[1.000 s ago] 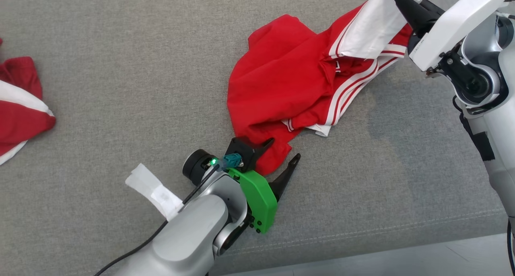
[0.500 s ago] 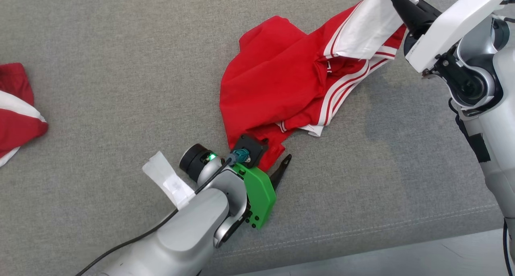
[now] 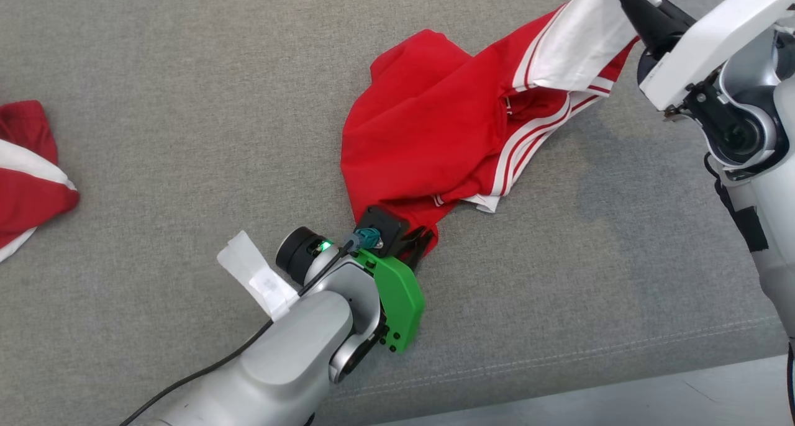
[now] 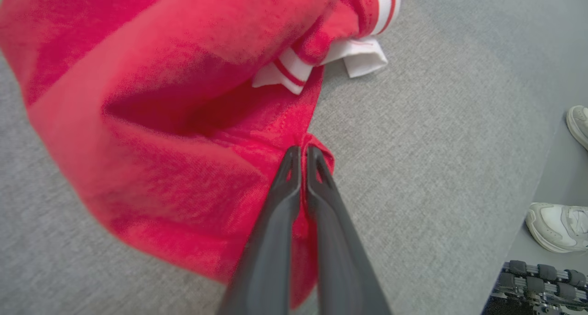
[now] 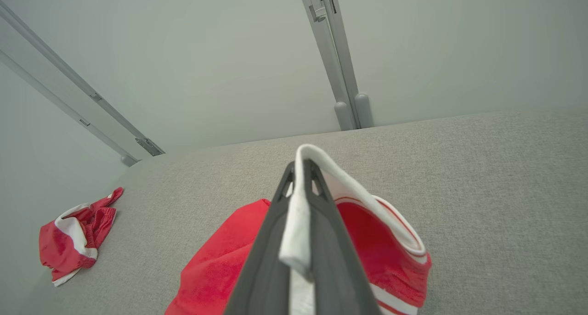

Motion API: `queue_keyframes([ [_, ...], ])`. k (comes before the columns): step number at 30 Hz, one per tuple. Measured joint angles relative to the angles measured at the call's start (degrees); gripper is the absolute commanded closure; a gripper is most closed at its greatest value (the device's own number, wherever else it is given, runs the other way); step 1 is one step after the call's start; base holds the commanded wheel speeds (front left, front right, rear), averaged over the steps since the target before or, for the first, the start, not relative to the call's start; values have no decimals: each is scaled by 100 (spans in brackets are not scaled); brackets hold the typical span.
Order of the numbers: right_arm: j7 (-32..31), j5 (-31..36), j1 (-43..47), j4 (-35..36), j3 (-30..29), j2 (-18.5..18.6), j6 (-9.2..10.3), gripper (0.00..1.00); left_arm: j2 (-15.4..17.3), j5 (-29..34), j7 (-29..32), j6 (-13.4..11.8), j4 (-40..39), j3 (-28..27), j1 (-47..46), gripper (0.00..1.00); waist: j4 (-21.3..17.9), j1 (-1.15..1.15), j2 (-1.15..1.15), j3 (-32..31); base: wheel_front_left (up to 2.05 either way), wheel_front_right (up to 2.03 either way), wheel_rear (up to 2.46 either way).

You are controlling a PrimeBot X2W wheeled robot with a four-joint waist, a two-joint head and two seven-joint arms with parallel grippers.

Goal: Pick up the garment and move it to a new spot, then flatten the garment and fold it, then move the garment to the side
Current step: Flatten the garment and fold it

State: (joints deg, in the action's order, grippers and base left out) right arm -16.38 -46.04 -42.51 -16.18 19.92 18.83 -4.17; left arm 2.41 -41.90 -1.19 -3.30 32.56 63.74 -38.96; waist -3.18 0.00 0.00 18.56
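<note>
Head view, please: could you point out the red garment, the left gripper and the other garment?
red garment (image 3: 422, 140), head view, middle of its red body.
left gripper (image 3: 424, 235), head view, between its fingertips.
other garment (image 3: 34, 202), head view, its red fold.

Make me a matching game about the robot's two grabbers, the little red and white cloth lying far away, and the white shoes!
Things
1. left gripper with long dark fingers
2. right gripper with long dark fingers
3. small crumpled red and white cloth
4. pale sneakers

States
A. lies alone at the left of the grey fabric surface
B. shut on the white band of the red striped garment
C. on the floor, beyond the surface's edge
D. shut on that garment's red hem

Pairs: 1-D, 2-B, 3-A, 4-C
</note>
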Motion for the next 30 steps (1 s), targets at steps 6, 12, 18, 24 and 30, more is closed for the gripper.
queue_keyframes([
  [6,222,-115,221,-90,-410,207,68,100,3,-610,-358,158,-454,-388,1,100,155,0,0,-43,0,0,0],
  [12,476,-564,752,-176,-1074,528,119,100,99,-1090,-869,523,-1007,-1115,19,100,445,0,0,-232,0,0,0],
  [18,595,-1074,1528,-2,-1316,409,7,100,781,-1847,-936,961,-1850,-1553,389,100,642,0,0,-594,0,0,0],
  [24,748,-1513,2206,544,-1652,291,-36,100,1642,-2413,-759,984,-2925,-1957,821,100,730,0,0,-1048,0,0,0],
  [30,835,-1846,2716,1207,-2167,427,-36,100,2550,-2684,-546,981,-3916,-2491,945,100,679,0,0,-1447,0,0,0],
])
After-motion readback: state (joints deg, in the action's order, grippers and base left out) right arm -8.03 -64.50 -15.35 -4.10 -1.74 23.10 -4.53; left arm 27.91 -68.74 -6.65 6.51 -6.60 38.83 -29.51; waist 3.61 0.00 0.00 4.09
